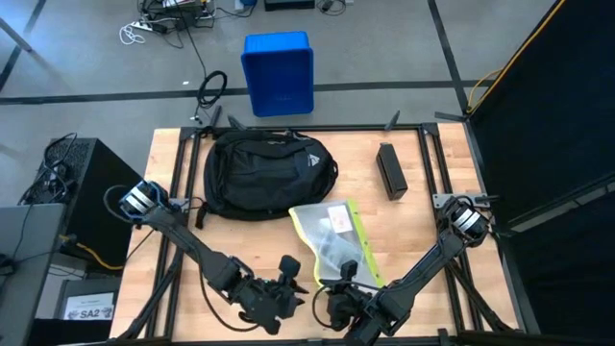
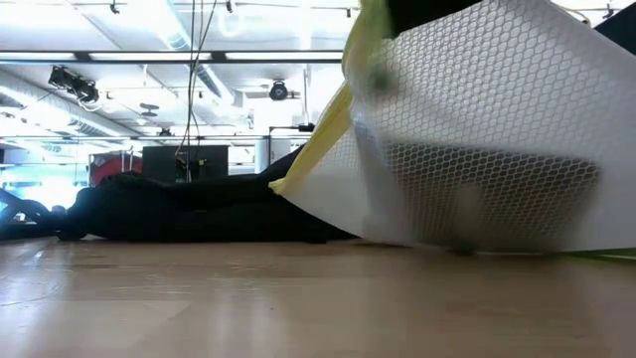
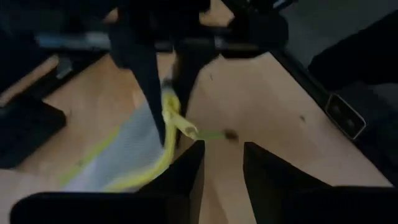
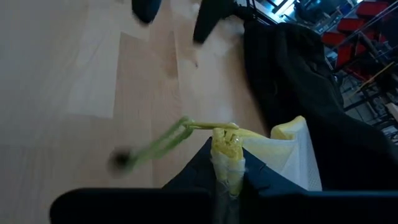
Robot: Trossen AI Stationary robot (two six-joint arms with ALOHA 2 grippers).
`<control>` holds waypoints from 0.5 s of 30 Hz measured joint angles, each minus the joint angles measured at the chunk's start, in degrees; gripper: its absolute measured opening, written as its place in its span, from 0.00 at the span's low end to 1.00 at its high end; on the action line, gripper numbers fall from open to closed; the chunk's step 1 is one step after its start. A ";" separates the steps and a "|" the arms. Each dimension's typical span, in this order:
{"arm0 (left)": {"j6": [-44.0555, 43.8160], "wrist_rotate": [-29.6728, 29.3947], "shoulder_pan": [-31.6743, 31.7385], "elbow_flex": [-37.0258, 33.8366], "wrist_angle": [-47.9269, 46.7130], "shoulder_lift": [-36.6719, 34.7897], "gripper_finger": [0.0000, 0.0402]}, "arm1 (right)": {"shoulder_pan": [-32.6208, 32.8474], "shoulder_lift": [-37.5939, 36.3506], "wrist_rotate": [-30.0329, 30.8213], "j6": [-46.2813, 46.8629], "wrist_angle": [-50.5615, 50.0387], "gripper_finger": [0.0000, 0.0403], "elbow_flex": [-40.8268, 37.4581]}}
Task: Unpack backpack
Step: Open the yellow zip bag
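The black backpack (image 1: 264, 173) lies flat at the table's far middle and also shows in the low view (image 2: 179, 214). A clear mesh pouch with yellow trim (image 1: 332, 238) stretches from the backpack toward the near edge. In the low view the mesh pouch (image 2: 477, 139) tilts up. My right gripper (image 1: 344, 282) is at the pouch's near end, shut on it. My left gripper (image 1: 288, 277) moves, slightly open, just left of it, touching nothing; its fingers (image 3: 186, 171) point at the pouch's corner. My right gripper pinches the pouch's yellow-trimmed near corner (image 4: 227, 149) between its two fingers (image 3: 155, 81), which come from above. That end is raised off the table and the far end lies by the backpack. A yellow pull cord (image 4: 165, 142) dangles slack from the corner.
A black rectangular box (image 1: 390, 171) lies on the table right of the backpack. A blue plastic bin (image 1: 279, 72) stands on the floor beyond the far edge. Bare wood shows along the table's left side and near the right edge.
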 joint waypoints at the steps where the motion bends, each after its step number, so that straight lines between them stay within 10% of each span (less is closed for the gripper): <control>1: -1.11 -0.06 0.07 -1.68 2.73 0.00 0.24 | -0.04 0.00 -0.02 0.02 0.00 0.00 0.00; 15: -12.34 0.04 4.46 -17.00 27.95 0.02 0.51 | -0.77 0.00 -1.33 0.24 0.48 0.00 0.02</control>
